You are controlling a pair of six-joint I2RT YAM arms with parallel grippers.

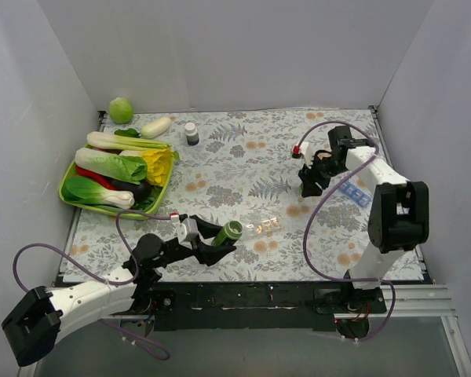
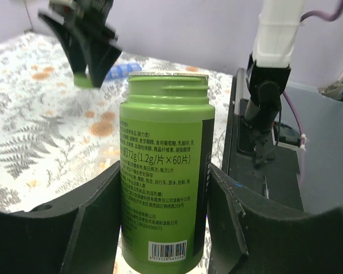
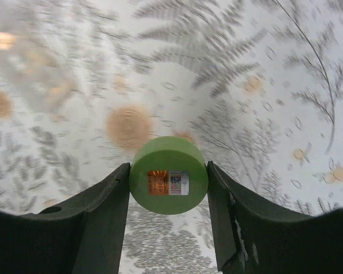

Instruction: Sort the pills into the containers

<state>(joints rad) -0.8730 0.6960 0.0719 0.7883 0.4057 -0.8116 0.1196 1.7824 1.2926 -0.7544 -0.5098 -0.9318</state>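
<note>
My left gripper (image 1: 218,240) (image 2: 166,194) is shut on an uncapped green pill bottle (image 1: 228,232) (image 2: 163,171) and holds it near the table's front edge. My right gripper (image 1: 309,187) (image 3: 168,188) is shut on the bottle's green cap (image 3: 168,174), above the cloth at right centre. It also shows in the left wrist view (image 2: 83,54) with the cap (image 2: 83,80). The clear pinkish container strip (image 1: 264,226) lies just right of the bottle. No pills show.
A blue pill organiser (image 1: 353,194) (image 2: 123,71) lies by the right arm. A dark blue white-capped bottle (image 1: 191,133) stands at the back. A green tray (image 1: 67,188) of vegetables sits at left, with a green ball (image 1: 121,109) behind it. White walls enclose the table.
</note>
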